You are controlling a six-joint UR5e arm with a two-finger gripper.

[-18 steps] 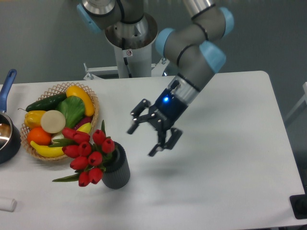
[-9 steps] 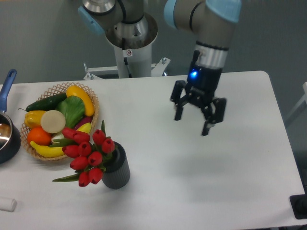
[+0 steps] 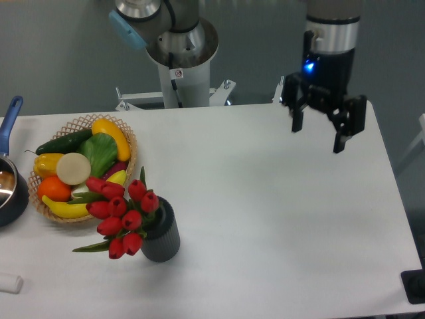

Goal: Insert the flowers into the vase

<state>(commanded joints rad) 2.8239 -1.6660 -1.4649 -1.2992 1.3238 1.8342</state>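
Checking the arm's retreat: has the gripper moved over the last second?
Yes. The open gripper went up and right, away from the vase toward the table's far right edge.

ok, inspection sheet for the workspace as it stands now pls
Surface: white table, bare on the right half.
Job's things: flowers stand in the vase, leaning left.
Clutter: wicker basket of fruit and vegetables; pot with blue handle at left edge; small white object front-left.
Gripper: gripper open, empty, above the table's far right.
Cables: black cable at the robot's base, behind the table.
Surroundings: robot pedestal, grey wall.
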